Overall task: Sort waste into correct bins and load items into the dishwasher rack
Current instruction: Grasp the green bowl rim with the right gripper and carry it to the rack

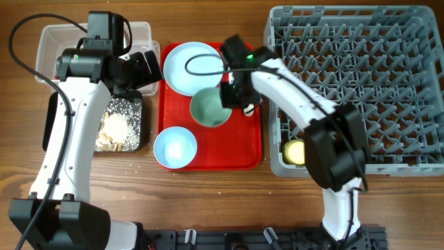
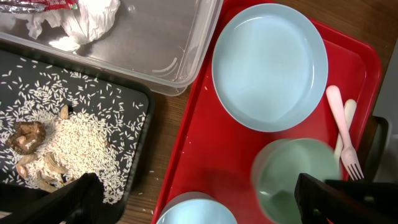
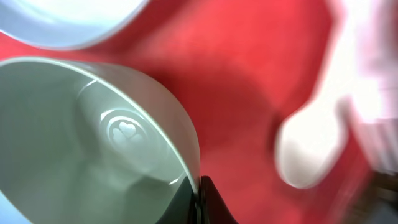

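My right gripper point(image 1: 231, 96) is shut on the rim of the pale green bowl point(image 1: 208, 110), over the red tray; the wrist view shows the jaws point(image 3: 199, 194) pinching the bowl's wall point(image 3: 93, 143). The light blue plate point(image 1: 191, 66) and light blue bowl point(image 1: 175, 147) sit on the tray. The pink fork point(image 2: 346, 140) and white spoon point(image 2: 350, 111) lie at the tray's right side. My left gripper point(image 2: 199, 196) is open and empty above the tray's left edge. The clear tub point(image 2: 174, 37) holds crumpled paper point(image 2: 87, 15) and the red packet point(image 2: 43, 5). The black tray point(image 2: 134, 99) holds rice scraps point(image 2: 81, 137).
The grey dishwasher rack point(image 1: 361, 83) fills the right side, with the yellow cup point(image 1: 295, 151) at its front left corner. The flat red serving tray point(image 1: 208, 161) lies between the bins and the rack. A few rice grains lie on the wood by the black tray.
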`<state>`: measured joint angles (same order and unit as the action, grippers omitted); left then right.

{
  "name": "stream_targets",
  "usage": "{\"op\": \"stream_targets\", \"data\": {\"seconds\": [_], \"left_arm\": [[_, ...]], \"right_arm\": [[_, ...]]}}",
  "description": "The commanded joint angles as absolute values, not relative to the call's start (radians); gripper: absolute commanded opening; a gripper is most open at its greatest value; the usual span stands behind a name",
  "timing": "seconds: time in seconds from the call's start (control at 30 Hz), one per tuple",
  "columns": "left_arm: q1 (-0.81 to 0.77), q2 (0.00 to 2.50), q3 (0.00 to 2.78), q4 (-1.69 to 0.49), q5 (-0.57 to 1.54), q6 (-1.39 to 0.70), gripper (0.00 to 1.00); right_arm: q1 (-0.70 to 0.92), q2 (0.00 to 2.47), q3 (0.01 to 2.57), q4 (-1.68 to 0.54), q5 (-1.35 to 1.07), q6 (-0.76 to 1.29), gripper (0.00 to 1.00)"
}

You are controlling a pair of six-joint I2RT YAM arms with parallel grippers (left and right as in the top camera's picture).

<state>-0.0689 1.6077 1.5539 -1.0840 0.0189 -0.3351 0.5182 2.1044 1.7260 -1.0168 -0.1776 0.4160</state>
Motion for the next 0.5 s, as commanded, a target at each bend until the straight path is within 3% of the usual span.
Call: {"op": "stream_targets", "data": {"seconds": [0.0,0.13,0.47], "left_arm": [[-0.063,1.596,1.57,-1.082,0.002,-0.348,1.0],[-0.063,1.596,1.57,-1.082,0.002,-0.348,1.0],[-0.063,1.596,1.57,-1.082,0.002,-0.348,1.0]], "right_arm": [[0.471,1.947,1.804,-1.028,-0.043,0.391,0.04],[0.437,1.852,1.812,-0.999,0.097,0.337,0.04],[0.427,1.761,1.811,-0.869,0.788,0.258,0.04]]}}
